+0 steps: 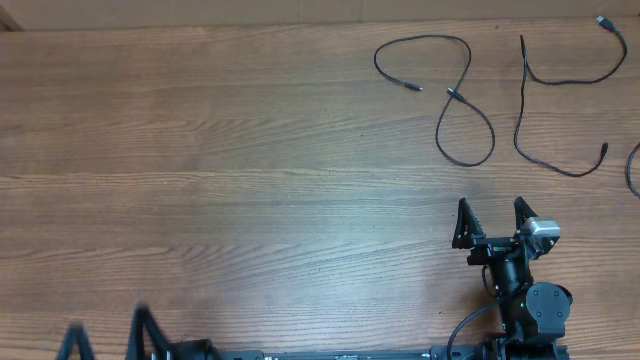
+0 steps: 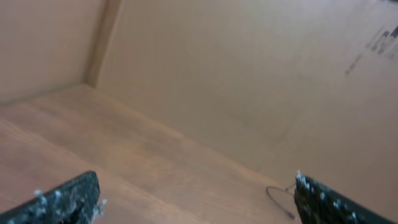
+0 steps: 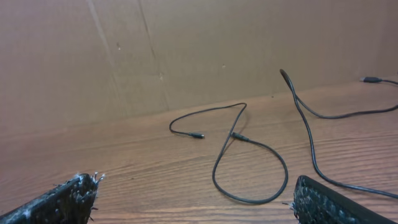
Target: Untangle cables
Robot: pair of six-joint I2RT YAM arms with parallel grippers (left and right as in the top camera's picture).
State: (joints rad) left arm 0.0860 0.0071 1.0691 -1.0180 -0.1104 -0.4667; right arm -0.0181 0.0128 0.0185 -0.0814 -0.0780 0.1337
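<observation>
The right gripper [image 1: 491,212] hovers low over the wooden table [image 1: 220,150] with its jaws spread wide, nothing between them. Just ahead of it, towards the cardboard wall [image 3: 205,50], lies the looped cable [image 1: 452,93], a thin black cord that crosses itself once. Ahead and slightly to the right of the gripper lies the second cable [image 1: 519,125], apart from the first, one plug end near the wall. Further right, a third cable [image 1: 632,165] shows only at the picture's edge. Far to the right gripper's left, the left gripper [image 1: 110,335] is also spread wide and holds nothing.
</observation>
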